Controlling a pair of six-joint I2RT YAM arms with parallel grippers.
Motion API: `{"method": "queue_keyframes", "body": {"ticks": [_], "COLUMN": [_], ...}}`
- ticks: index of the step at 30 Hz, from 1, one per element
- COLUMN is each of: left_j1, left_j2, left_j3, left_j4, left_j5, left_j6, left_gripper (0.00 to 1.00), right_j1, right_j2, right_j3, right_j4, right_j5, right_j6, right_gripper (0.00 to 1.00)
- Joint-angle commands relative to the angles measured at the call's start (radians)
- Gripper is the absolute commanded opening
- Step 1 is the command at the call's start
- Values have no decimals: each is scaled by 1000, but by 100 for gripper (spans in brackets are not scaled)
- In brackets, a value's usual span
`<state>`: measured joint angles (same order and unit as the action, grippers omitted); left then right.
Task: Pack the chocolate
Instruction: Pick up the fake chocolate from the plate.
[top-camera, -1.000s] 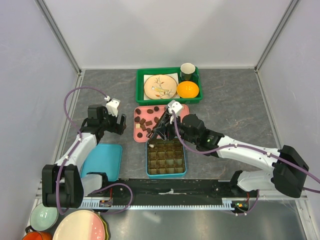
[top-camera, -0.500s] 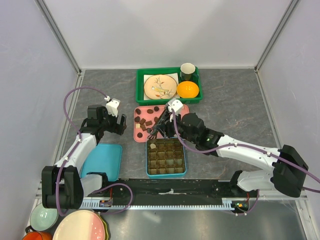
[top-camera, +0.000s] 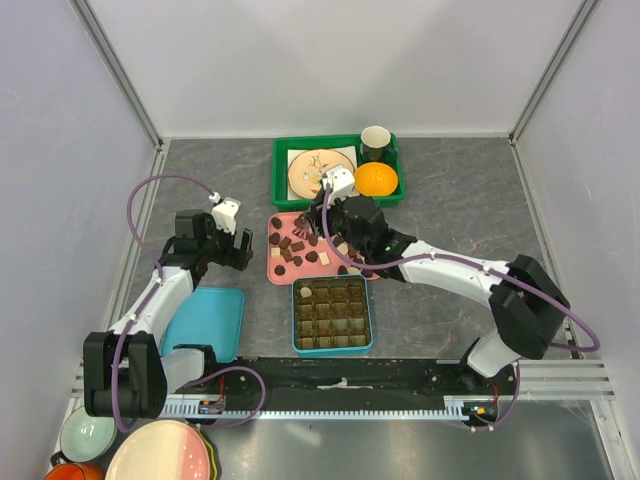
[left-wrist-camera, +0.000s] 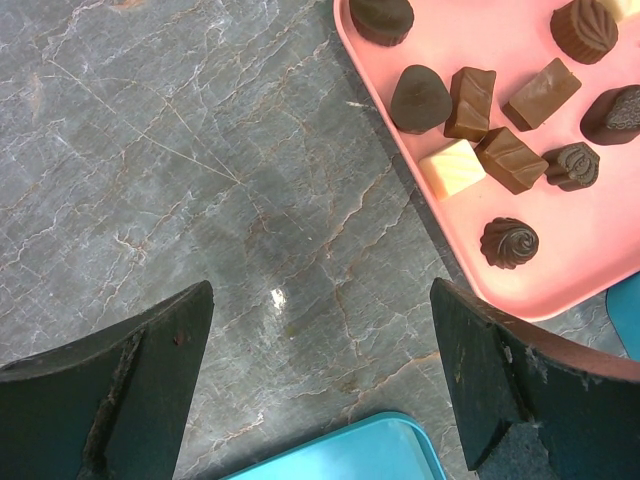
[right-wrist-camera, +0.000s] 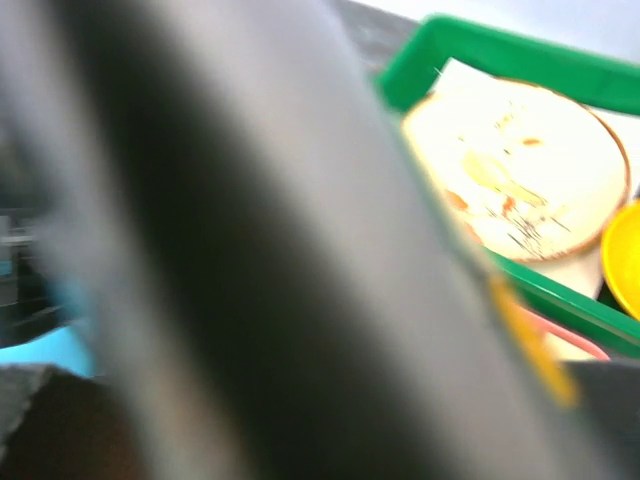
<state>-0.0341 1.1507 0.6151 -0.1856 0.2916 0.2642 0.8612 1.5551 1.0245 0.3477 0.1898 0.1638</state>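
over the pink plastic tray (left-wrist-camera: 600, 270) of loose brown and cream chocolate pieces (left-wrist-camera: 510, 160) the right pincer (top-camera: 322, 222) hovers, its opening lost to blur; it should straddle one isolated piece squarely. the left pincer (left-wrist-camera: 318, 300) gapes wide, empty, above the grey stone tabletop (left-wrist-camera: 200, 150).

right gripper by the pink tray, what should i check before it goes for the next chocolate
1. Loose chocolate on the pink tray: ok.
2. Whether the right gripper is open and empty: cannot tell, the right wrist view is blurred.
3. The left gripper open, over the table beside the tray: ok.
4. The box uncovered, cells exposed: ok.
5. Which cells are free: cannot tell.
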Motion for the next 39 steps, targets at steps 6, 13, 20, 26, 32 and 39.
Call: {"method": "queue_keyframes", "body": {"ticks": [6, 13, 20, 26, 32, 39], "left_j1": [3, 3, 3, 3, 3, 3], "left_j2": [-19, -11, -8, -11, -13, -11], "left_j3": [14, 17, 21, 23, 23, 21], "left_j4": [5, 6, 5, -3, -5, -3], "left_j5": [18, 18, 20, 17, 20, 23], "left_j6": [32, 35, 36, 38, 40, 41], "left_gripper": [97, 97, 97, 97, 97, 97], "right_j1": [-62, -76, -79, -77, -79, -79], "right_j2": [106, 129, 140, 160, 161, 160], "right_j3": [83, 71, 48, 40, 0, -20], "right_j4": [89, 83, 77, 57, 47, 43], "right_j5": [8, -10, -35, -72, -61, -41], "right_j6": [3, 5, 16, 31, 36, 22], "right_gripper": [52, 53, 52, 52, 52, 51]}}
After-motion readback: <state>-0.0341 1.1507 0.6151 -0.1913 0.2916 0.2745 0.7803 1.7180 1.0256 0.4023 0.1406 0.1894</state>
